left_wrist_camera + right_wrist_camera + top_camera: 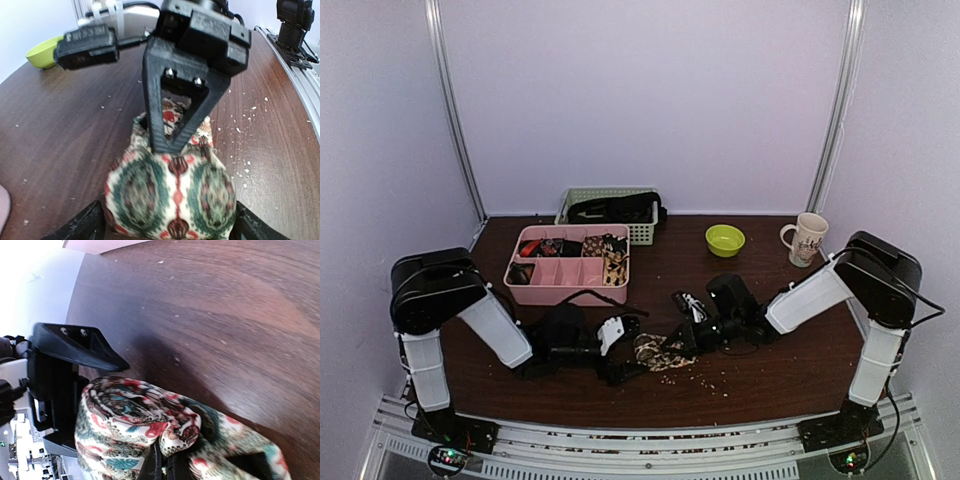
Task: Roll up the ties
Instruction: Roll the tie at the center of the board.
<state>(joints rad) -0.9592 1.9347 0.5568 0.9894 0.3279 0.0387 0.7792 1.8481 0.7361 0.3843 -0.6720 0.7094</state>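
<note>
One tie (658,351), cream with green and red print, lies partly rolled on the brown table between my two grippers. In the left wrist view the roll (170,190) lies between my left gripper's (167,227) two fingers, which stand open around it. My right gripper (167,467) is shut, with the tie's fabric (135,425) wound round its closed fingers; its black finger (172,115) also shows from the left wrist, reaching down into the roll's far end. In the top view the left gripper (623,357) and the right gripper (683,338) meet at the tie.
A pink divided tray (538,236) holding several rolled ties stands at the back left, with a grey-green basket (638,234) of dark items behind it. A green bowl (724,239) and a mug (807,238) stand at the back right. Pale crumbs dot the table near the tie.
</note>
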